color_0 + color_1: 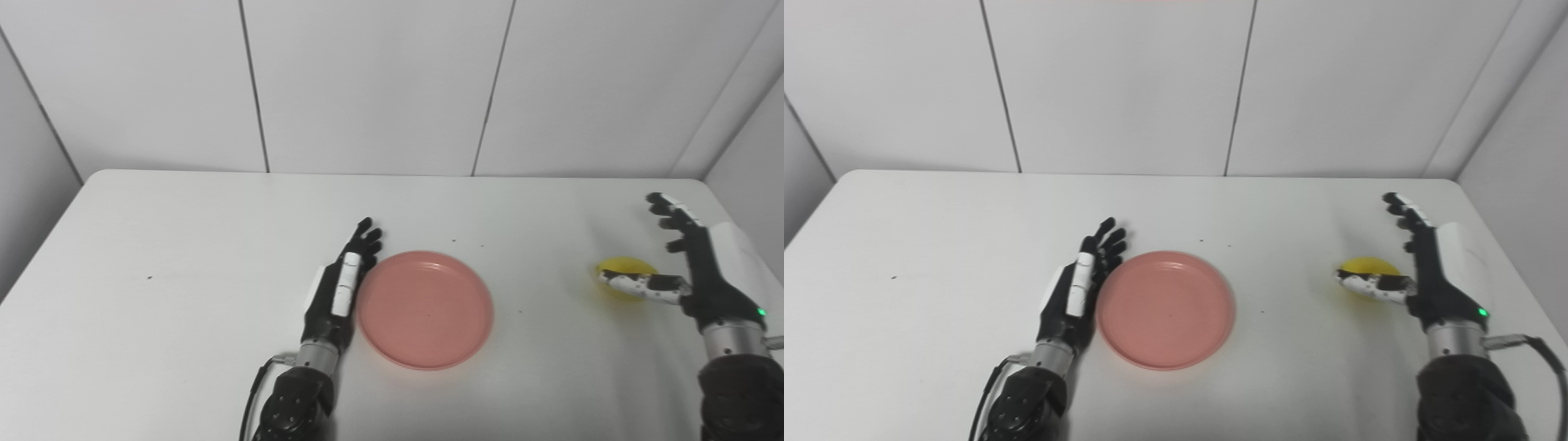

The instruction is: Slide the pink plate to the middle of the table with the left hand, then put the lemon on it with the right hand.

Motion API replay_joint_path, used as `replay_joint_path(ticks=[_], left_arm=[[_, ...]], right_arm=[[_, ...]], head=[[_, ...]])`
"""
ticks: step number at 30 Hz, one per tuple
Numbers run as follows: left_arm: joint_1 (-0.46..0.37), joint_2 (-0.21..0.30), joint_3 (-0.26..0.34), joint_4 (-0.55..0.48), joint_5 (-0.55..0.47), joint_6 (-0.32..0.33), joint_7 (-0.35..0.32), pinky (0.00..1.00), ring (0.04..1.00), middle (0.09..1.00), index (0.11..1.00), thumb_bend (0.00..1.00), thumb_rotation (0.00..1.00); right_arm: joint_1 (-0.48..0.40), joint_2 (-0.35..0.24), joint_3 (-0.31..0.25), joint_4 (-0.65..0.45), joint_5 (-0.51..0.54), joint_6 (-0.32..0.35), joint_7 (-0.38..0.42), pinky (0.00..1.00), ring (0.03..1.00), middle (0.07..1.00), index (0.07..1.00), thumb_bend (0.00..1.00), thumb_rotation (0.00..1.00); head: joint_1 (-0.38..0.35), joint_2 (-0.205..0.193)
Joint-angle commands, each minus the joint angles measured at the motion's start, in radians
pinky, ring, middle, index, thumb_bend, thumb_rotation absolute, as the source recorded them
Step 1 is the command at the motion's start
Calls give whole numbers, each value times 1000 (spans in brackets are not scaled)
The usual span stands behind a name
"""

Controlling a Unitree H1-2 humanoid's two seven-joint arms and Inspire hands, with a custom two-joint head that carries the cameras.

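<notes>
1. The pink plate (425, 309) lies flat on the white counter (184, 245), near the middle of it from side to side and somewhat toward the near edge. Nothing lies in it.

2. The left hand (340, 288) rests at the plate's left rim, set on edge with its palm turned toward the plate. Its side sits right against the rim; whether it truly touches cannot be told from either view.

3. The left fingers (366, 236) are stretched out straight and held close together, pointing away from the robot past the far-left part of the rim. They hold nothing.

4. The lemon (625, 268) sits on the counter toward the right side, well apart from the plate, with a stretch of bare counter between them.

5. The right hand (698, 269) stands just to the right of the lemon, palm facing left toward it.

6. The right fingers (670, 211) are spread wide and reach upward and away beyond the lemon, while the thumb (637, 285) lies across the lemon's near side. The thumb covers part of the fruit in both views; it may be touching it, but the hand is not closed around the lemon.

7. The lemon is only partly seen: its yellow top and left side show above and beside the thumb.

8. A few small dark specks mark the counter, one far to the left and a few near the plate.

9. White wall panels (367, 86) rise behind the counter's far edge.
</notes>
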Motion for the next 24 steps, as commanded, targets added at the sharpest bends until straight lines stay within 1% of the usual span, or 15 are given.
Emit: replay_joint_path(ticks=[1, 4, 7, 9, 12, 15, 22, 24], left_arm=[[-3, 15, 12, -29, -28, 3, -20, 920, 921, 917, 918, 786, 1000], [-2, 27, 22, -23, -51, 1, -35, 914, 918, 911, 909, 797, 1000], [0, 37, 26, -15, -58, -9, -40, 889, 905, 900, 896, 804, 1000], [0, 43, 30, -10, -62, -19, -45, 870, 897, 894, 892, 809, 1000], [0, 56, 38, -2, -72, -29, -55, 863, 894, 894, 894, 815, 1000], [0, 65, 45, 3, -86, -37, -65, 854, 888, 891, 892, 815, 1000], [0, 79, 58, 27, -109, -54, -87, 839, 879, 885, 876, 809, 1000], [-2, 81, 62, 38, -112, -62, -93, 832, 873, 878, 868, 801, 1000]], right_arm=[[-16, 4, 9, -4, -16, -9, -44, 696, 812, 841, 850, 898, 168], [-15, 20, 26, 9, -34, -10, -59, 712, 818, 845, 854, 895, 190], [-17, 28, 34, 19, -41, -5, -64, 712, 823, 854, 857, 901, 183], [-17, 27, 42, 26, -49, -8, -69, 679, 806, 851, 851, 910, 168], [-20, 38, 49, 35, -57, -6, -68, 677, 804, 851, 851, 918, 146], [-24, 47, 62, 41, -78, -2, -60, 658, 798, 853, 857, 924, 153], [-27, 54, 86, 55, -114, -4, -71, 697, 802, 841, 861, 933, 158], [-28, 46, 91, 53, -126, -9, -74, 729, 818, 848, 864, 933, 150]], head=[[-3, 0], [-37, -11], [-52, -15], [-65, -20], [-96, -28], [-114, -35], [-127, -42], [-132, -43]])
